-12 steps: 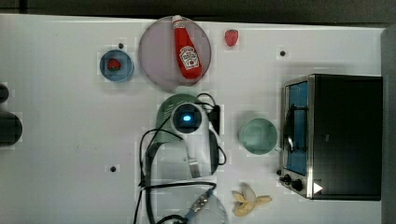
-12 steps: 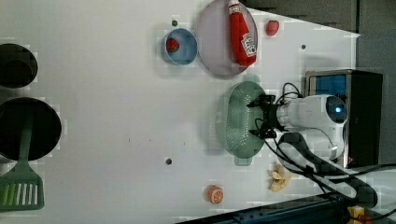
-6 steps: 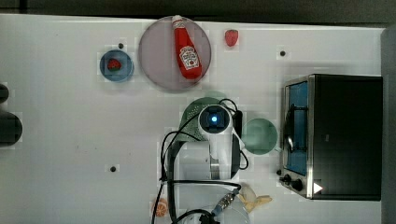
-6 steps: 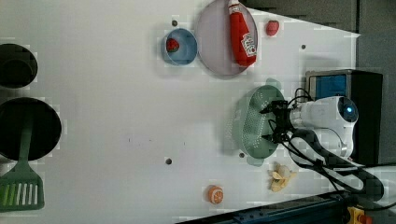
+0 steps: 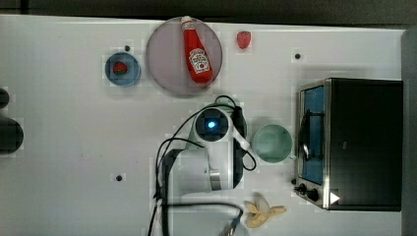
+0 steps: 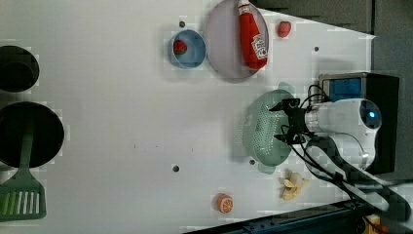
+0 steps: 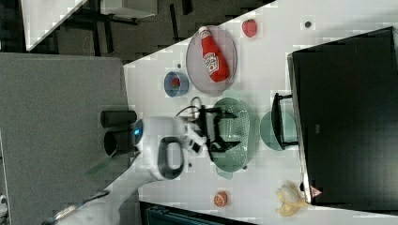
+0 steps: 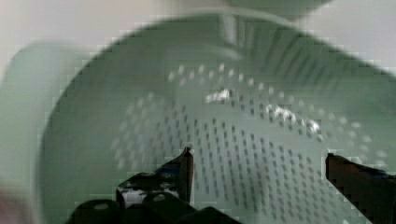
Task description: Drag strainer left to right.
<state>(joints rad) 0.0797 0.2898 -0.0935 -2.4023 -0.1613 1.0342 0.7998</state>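
In the left view the strainer [image 6: 265, 130] lies with its long oval axis running twelve to six – small handle tabs at both ends – just at nine o'clock of the toaster oven [image 6: 360, 122]. The gripper [image 6: 287, 123] hovers over its perforated bowl, fingers spread wide, holding nothing.

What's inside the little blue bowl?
A small red strawberry sits inside the blue bowl. Nothing else shows in it, though whatever lies under the strawberry is covered.
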